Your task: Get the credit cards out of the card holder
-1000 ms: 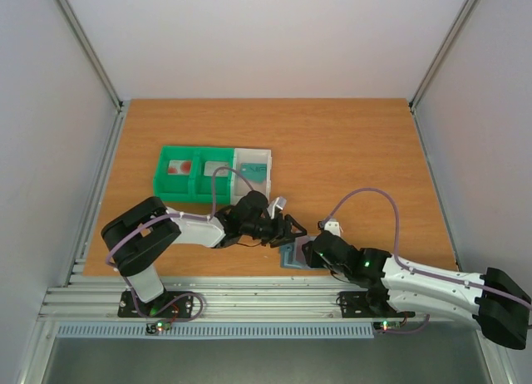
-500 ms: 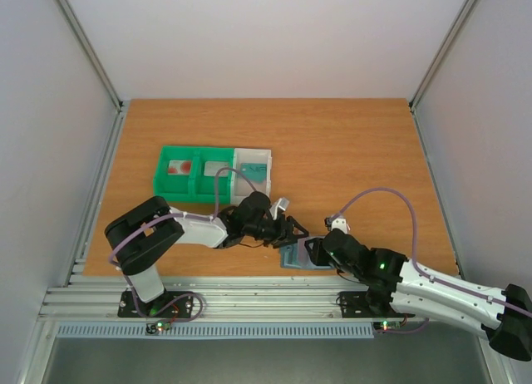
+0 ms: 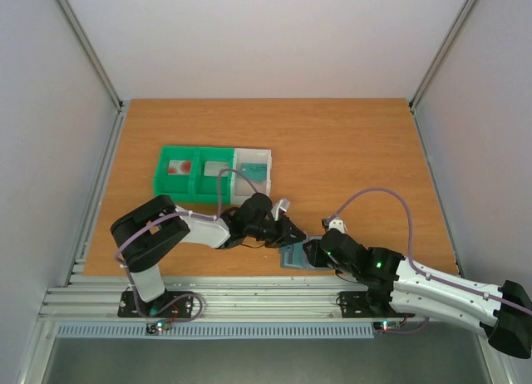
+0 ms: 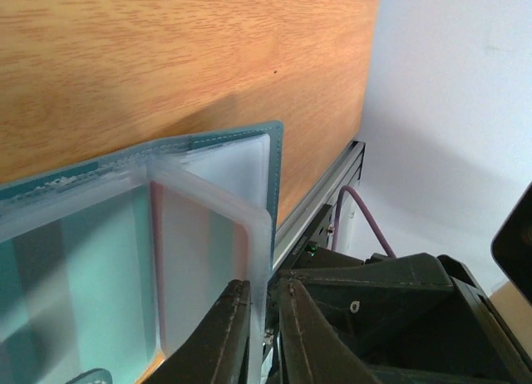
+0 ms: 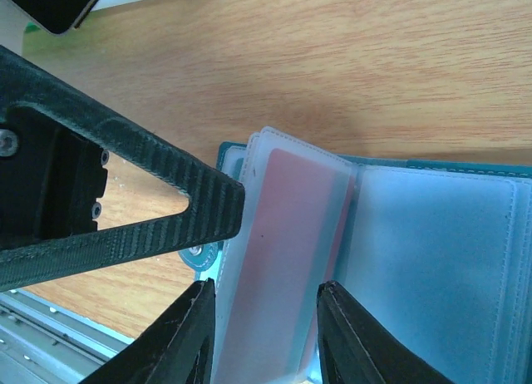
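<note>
The blue-grey card holder (image 3: 293, 256) lies open at the table's near edge, between both grippers. In the left wrist view its clear inner sleeves (image 4: 208, 259) stand up from the teal cover (image 4: 275, 151). My left gripper (image 4: 263, 286) is shut on the edge of one sleeve; it also shows in the top view (image 3: 287, 233). In the right wrist view my right gripper (image 5: 266, 286) is open, with one finger on each side of a sleeve that holds a reddish card (image 5: 287, 251). The right gripper (image 3: 312, 253) sits over the holder's right side.
A green two-compartment tray (image 3: 160, 174) holds a pale card with a red mark (image 3: 177, 168) and another card (image 3: 216, 168). The white tray (image 3: 268, 157) beside it holds a teal card (image 3: 256, 172). The aluminium rail (image 3: 249, 297) runs just in front of the holder.
My left gripper has edged right and down toward the holder. My right arm has risen a little, while its gripper stays over the holder.
</note>
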`<state>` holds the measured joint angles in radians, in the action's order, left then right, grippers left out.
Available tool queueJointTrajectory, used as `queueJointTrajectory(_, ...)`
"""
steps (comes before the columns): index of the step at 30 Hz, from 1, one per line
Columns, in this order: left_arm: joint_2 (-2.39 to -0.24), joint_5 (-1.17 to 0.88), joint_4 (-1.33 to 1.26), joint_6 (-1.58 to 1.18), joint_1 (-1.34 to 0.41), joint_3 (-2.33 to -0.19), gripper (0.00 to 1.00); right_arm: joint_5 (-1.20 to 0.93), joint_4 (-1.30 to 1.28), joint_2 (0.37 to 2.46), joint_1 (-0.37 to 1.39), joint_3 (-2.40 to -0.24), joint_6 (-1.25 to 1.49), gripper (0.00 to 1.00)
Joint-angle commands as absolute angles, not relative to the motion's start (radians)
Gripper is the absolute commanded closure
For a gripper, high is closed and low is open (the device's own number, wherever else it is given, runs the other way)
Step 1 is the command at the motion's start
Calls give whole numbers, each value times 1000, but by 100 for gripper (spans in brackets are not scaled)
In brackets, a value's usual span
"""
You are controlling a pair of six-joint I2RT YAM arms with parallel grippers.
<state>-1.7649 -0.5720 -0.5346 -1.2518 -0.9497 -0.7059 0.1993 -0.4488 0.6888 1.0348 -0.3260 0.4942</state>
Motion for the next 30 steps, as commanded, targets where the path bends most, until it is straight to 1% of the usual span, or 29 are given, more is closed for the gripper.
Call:
queueJointTrajectory(1, -1786, -565, -597, -1253, -956, -724, 92, 198, -433, 674, 1031, -325, 509, 64)
queueJointTrajectory(3, -1789, -565, -597, -1252, -956, -724, 97, 202, -437, 672, 1031, -323, 510, 65)
queueJointTrajectory(5, -1793, -565, -597, -1252, -956, -724, 100, 205, -442, 674, 1031, -323, 514, 65)
queueJointTrajectory(24, -1795, -570, -571, -1235, -957, -734, 99, 191, -468, 700, 1031, -341, 519, 67)
queueJointTrajectory(30, -1786, -565, -550, -1226, -956, -741, 100, 175, -472, 689, 1031, -357, 512, 64)
